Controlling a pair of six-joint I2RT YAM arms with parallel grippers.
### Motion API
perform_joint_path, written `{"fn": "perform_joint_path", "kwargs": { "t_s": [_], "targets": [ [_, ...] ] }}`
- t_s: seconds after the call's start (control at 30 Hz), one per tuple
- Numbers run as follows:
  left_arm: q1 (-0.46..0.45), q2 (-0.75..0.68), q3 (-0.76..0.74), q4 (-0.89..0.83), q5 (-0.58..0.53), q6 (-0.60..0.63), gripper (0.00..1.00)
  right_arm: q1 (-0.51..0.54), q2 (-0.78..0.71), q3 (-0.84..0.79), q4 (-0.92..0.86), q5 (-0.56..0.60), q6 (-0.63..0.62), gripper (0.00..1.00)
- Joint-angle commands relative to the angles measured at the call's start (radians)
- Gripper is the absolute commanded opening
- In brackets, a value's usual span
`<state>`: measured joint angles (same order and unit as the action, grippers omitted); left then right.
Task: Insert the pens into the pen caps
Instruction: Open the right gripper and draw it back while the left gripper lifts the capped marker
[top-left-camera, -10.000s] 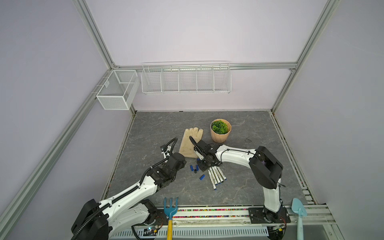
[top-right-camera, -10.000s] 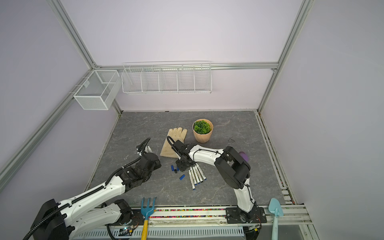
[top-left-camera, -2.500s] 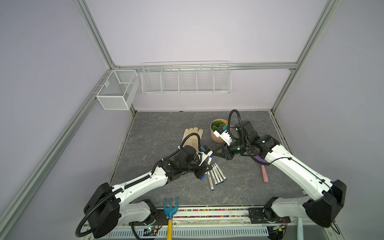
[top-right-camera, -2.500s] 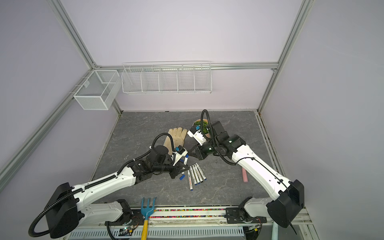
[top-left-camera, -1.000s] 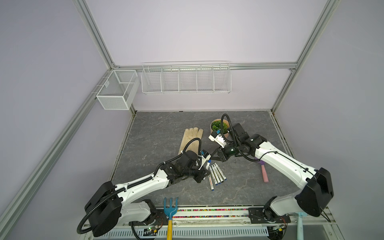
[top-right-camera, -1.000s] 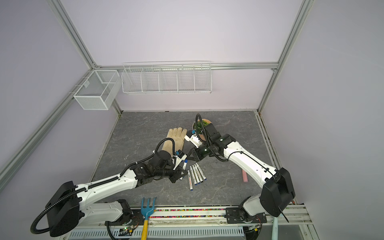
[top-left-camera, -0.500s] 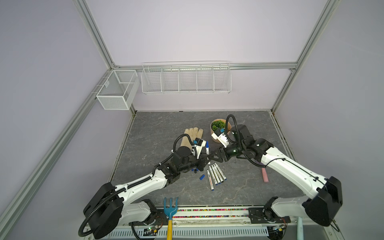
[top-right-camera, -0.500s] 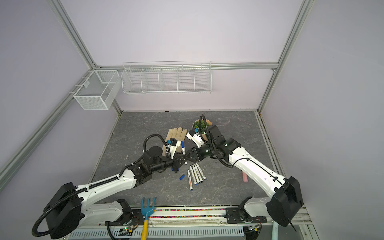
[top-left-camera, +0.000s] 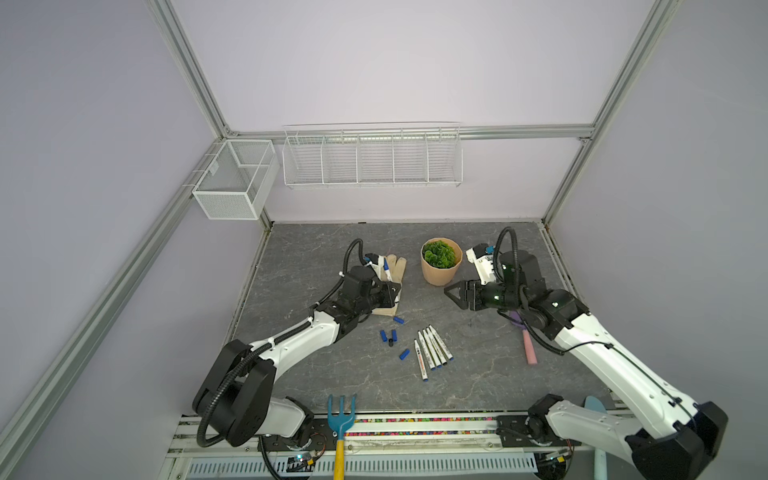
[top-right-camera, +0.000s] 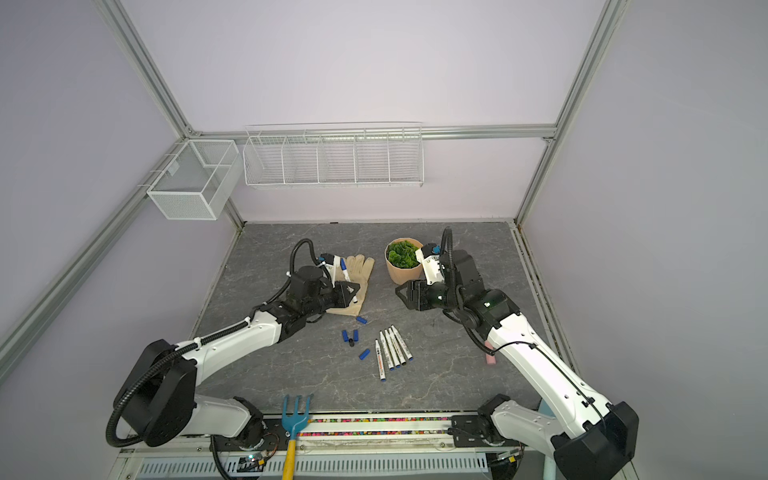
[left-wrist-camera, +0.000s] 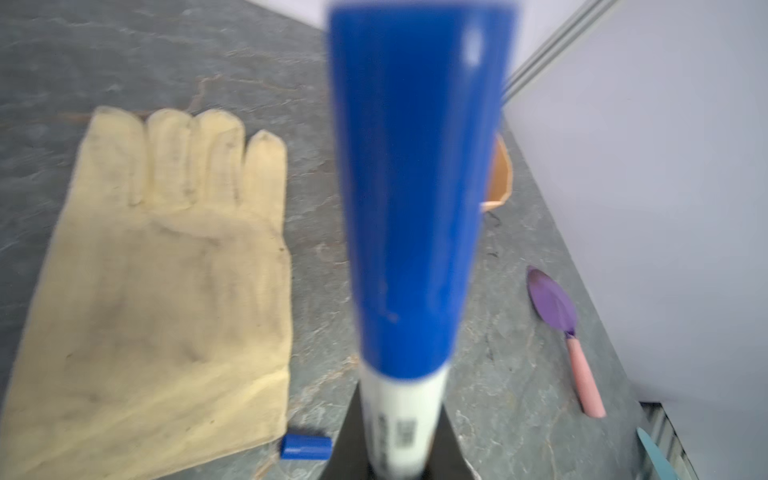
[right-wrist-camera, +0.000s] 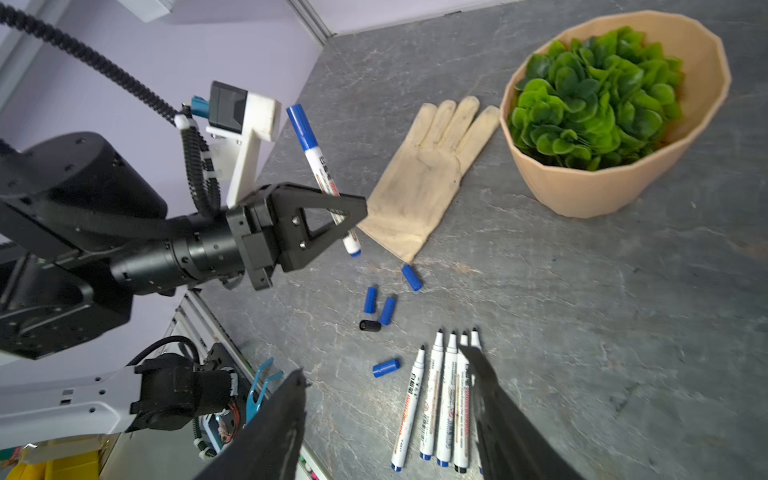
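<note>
No word, brand or number can be read anywhere. The capped pen (right-wrist-camera: 318, 162) carries a printed label along its white barrel. In the right wrist view it shows as red and black lettering, too small to make out. In the left wrist view the same barrel (left-wrist-camera: 399, 432) shows black, code-like marks, blurred. The five pens (right-wrist-camera: 440, 399) lying in a row on the tabletop (right-wrist-camera: 582, 332), toward its front edge, bear red and black lengthwise print, likewise illegible. In both top views that print is only faint streaks.
</note>
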<state>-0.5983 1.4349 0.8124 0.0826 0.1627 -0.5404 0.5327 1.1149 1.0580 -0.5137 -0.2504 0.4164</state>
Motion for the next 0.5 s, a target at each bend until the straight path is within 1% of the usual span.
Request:
{"fn": "perform_joint_path", "kwargs": {
  "t_s": [0.0,0.07,0.13,0.27,0.37,0.47],
  "targets": [
    [0.058,0.071,0.059,-0.162,-0.058,-0.035,0.0,-0.007,-0.01,-0.014,-0.039,0.052,0.012,0.64],
    [0.088,0.128,0.096,-0.208,-0.042,-0.035,0.0,-0.009,-0.011,-0.015,-0.041,0.054,0.01,0.64],
    [0.107,0.191,0.146,-0.268,-0.028,-0.007,0.0,-0.011,-0.008,-0.015,-0.041,0.051,0.008,0.64],
    [0.115,0.301,0.223,-0.337,-0.05,0.02,0.0,-0.01,0.009,-0.018,-0.052,0.037,-0.012,0.63],
    [0.115,0.359,0.276,-0.395,-0.083,0.025,0.1,-0.009,0.029,-0.021,-0.078,0.045,-0.028,0.63],
    [0.115,0.384,0.315,-0.444,-0.118,0.033,0.25,-0.008,0.039,-0.047,-0.074,0.037,-0.023,0.63]
  ]
}}
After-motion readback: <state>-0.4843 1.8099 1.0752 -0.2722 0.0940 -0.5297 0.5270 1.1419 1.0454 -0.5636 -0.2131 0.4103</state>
